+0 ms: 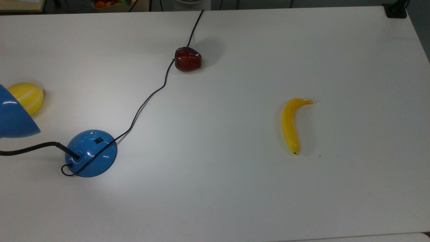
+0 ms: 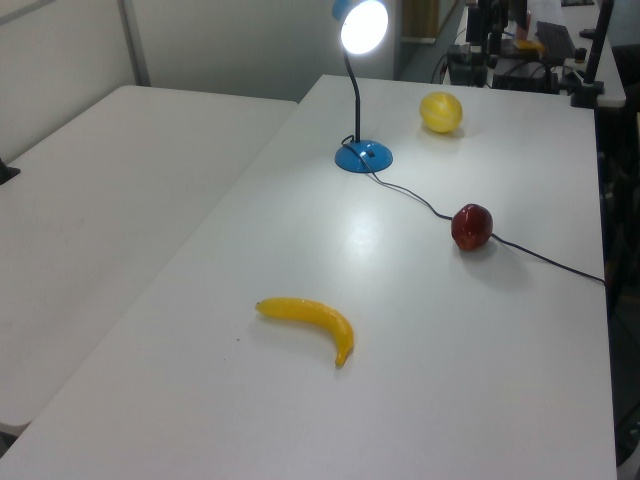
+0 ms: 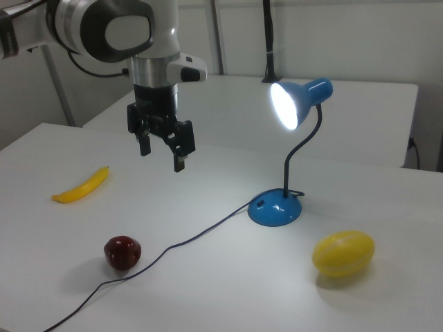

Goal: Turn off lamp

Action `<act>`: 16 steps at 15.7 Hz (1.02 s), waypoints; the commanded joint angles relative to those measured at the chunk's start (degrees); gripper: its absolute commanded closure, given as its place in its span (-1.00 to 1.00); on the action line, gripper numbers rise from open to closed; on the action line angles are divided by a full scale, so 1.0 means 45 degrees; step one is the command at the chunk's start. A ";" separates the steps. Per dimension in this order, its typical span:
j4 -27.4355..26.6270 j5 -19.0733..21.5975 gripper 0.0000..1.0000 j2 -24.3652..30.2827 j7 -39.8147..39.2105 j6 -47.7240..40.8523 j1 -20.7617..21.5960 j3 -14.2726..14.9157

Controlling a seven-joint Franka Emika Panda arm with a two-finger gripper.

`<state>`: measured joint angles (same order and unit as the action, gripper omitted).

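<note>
The white tabletop (image 1: 215, 188) carries everything. Above it in the right view hangs the robot arm (image 3: 111, 28), its hand (image 3: 163, 153) pointing down with fingers spread apart and gripping nothing, up and to the right view's left of the lamp. The lamp (image 3: 275, 207) stands lit, its shade (image 3: 297, 102) glowing, its blue dome base (image 1: 91, 153) near the top view's left edge. A yellow melon (image 3: 343, 252) lies near the base. The banana (image 1: 291, 125) lies well apart from the lamp. The red apple (image 1: 187, 59) sits beside the lamp's black cord (image 1: 147, 97). The black switch (image 1: 98, 140) sits on the base.
</note>
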<state>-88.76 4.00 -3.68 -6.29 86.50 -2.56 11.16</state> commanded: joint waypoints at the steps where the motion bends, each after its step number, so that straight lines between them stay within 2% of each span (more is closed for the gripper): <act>1: 0.0037 -0.0010 -1.00 0.0057 -0.0185 -0.0180 0.0101 0.0058; 7: 0.0077 0.0223 -1.00 -0.0060 -0.0126 -0.0160 0.0023 0.0078; 12: 0.0077 0.0030 -1.00 -0.0119 0.0459 -0.0140 0.0003 0.0078; 13: 0.0077 0.0049 -0.78 -0.0119 0.0460 -0.0121 0.0003 0.0078; 14: 0.0077 0.0126 -0.46 -0.0119 0.0460 -0.0102 0.0003 0.0078; 15: 0.0077 0.0185 -0.05 -0.0119 0.0499 -0.0005 0.0003 0.0078; 16: 0.0077 0.0205 0.27 -0.0119 0.0557 0.0267 -0.0016 0.0078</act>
<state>-88.77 4.04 -4.15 -5.17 86.50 -2.79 11.16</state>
